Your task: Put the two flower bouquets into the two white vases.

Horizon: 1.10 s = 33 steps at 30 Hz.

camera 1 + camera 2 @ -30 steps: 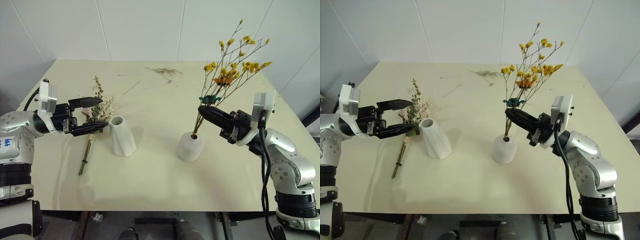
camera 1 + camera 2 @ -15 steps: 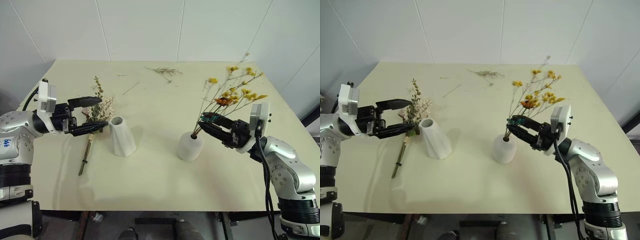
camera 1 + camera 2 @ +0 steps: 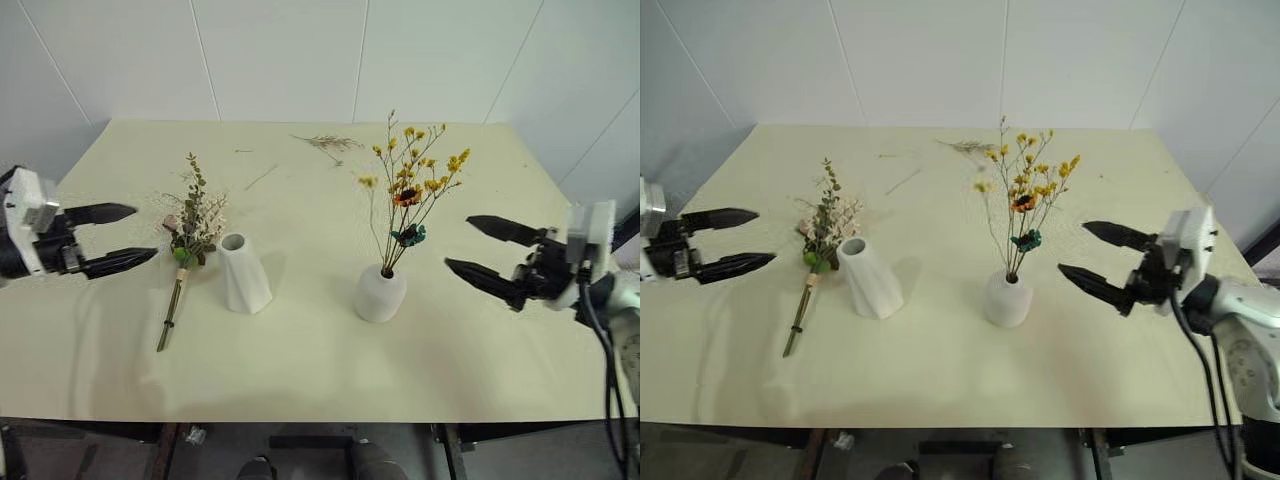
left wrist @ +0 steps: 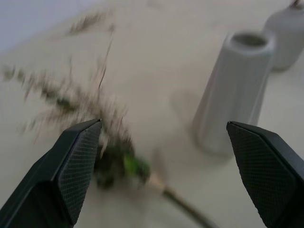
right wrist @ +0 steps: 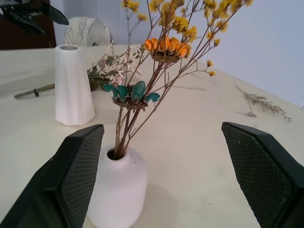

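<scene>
**A:** Right wrist view: how are the jaws standing?

**B:** The right gripper [image 3: 488, 250] is holding its fingers spread wide, gripping nothing. The yellow bouquet [image 3: 408, 190] is standing in the short vase [image 3: 380, 293], just ahead of the jaws and apart from them, with bare table [image 3: 330, 370] lying between.

**A:** And the left side?

**B:** The left gripper [image 3: 112, 238] is gaping too, hanging over the table's left edge. The rose bouquet [image 3: 186, 240] is lying flat just ahead of its tips, beside the tall vase [image 3: 243, 273], which is standing empty further ahead.
</scene>
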### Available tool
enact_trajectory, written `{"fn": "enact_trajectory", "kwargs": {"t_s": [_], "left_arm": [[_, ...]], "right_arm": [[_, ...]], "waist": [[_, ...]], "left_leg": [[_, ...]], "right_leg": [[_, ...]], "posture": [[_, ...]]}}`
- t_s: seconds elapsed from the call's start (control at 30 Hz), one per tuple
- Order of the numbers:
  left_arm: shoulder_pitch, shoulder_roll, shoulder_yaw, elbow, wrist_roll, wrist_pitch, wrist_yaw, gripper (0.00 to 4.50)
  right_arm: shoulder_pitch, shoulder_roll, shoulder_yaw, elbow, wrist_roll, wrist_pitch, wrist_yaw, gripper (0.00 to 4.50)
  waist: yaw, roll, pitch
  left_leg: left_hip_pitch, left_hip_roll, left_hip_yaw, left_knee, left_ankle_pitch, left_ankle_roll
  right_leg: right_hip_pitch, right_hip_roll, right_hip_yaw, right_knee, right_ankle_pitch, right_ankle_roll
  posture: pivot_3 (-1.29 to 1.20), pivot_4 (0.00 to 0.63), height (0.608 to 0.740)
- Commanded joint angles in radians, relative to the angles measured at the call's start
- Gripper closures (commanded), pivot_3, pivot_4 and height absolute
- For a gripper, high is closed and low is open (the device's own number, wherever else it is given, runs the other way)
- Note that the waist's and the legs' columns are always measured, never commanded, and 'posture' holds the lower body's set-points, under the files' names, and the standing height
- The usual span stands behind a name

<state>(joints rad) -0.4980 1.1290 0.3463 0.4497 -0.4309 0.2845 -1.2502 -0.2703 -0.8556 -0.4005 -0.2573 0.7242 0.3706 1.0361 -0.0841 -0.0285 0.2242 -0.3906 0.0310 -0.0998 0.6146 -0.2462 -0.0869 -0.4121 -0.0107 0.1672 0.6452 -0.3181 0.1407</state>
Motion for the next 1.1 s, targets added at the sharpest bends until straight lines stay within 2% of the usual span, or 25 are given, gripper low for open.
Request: {"fn": "enact_trajectory", "kwargs": {"t_s": [0.03, 0.13, 0.37, 0.5, 0.7, 0.87, 1.1], "left_arm": [[0.046, 0.084, -0.069, -0.007, 0.093, 0.182, 0.077, 0.00], [0.037, 0.079, -0.149, -0.057, 0.125, 0.352, 0.136, 0.00], [-0.087, 0.005, -0.313, -0.171, 0.182, 0.560, 0.220, 0.00], [-0.197, -0.009, -0.368, -0.247, 0.173, 0.689, 0.225, 0.00], [-0.335, -0.024, -0.501, -0.241, 0.244, 0.773, 0.243, 0.00], [-0.357, -0.053, -0.594, -0.215, 0.298, 0.805, 0.266, 0.00], [-0.391, -0.122, -0.605, -0.147, 0.329, 0.803, 0.307, 0.00]], "right_arm": [[-0.047, -0.071, -0.048, -0.022, 0.033, 0.002, 0.052, 0.31], [-0.120, -0.116, -0.009, -0.027, 0.069, 0.032, 0.101, 0.31], [-0.265, -0.139, 0.047, 0.069, 0.024, 0.003, 0.161, 0.31], [-0.246, -0.120, 0.049, 0.042, 0.019, 0.009, 0.147, 0.31], [-0.167, -0.083, 0.022, -0.009, 0.031, -0.001, 0.118, 0.31], [-0.137, -0.052, 0.030, -0.037, 0.022, -0.022, 0.096, 0.31], [-0.094, -0.052, 0.015, -0.099, 0.047, -0.023, 0.097, 0.31]], "waist": [[-0.001, 0.000, 0.000], [-0.002, 0.000, 0.000], [0.005, 0.000, 0.000], [0.005, -0.001, 0.000], [0.000, 0.000, 0.000], [-0.001, 0.000, 0.000], [0.005, -0.001, 0.000]], "left_leg": [[0.000, 0.000, 0.000, 0.000, 0.000, 0.000], [0.001, 0.000, 0.001, 0.000, 0.000, 0.000], [-0.001, 0.000, 0.001, 0.000, 0.000, 0.000], [-0.003, 0.000, 0.000, 0.000, -0.001, 0.000], [-0.003, 0.000, 0.000, 0.000, -0.001, 0.000], [-0.001, 0.000, 0.000, 0.000, -0.001, 0.000], [-0.001, -0.001, 0.000, 0.002, 0.000, 0.000]], "right_leg": [[0.000, 0.000, 0.000, 0.000, 0.000, 0.000], [0.000, 0.000, 0.001, 0.000, -0.001, -0.001], [0.000, 0.000, 0.000, -0.001, 0.000, 0.000], [-0.002, 0.000, -0.001, 0.000, -0.001, 0.000], [-0.002, 0.000, 0.000, 0.000, -0.001, 0.000], [-0.002, 0.000, 0.000, 0.003, -0.001, 0.000], [-0.001, 0.000, 0.000, 0.004, -0.001, 0.000]], "posture": [[0.00, 0.150, 0.740], [0.00, 0.150, 0.740], [0.00, 0.150, 0.740], [0.00, 0.150, 0.740], [0.00, 0.150, 0.740], [0.00, 0.150, 0.740], [0.00, 0.150, 0.740]]}}
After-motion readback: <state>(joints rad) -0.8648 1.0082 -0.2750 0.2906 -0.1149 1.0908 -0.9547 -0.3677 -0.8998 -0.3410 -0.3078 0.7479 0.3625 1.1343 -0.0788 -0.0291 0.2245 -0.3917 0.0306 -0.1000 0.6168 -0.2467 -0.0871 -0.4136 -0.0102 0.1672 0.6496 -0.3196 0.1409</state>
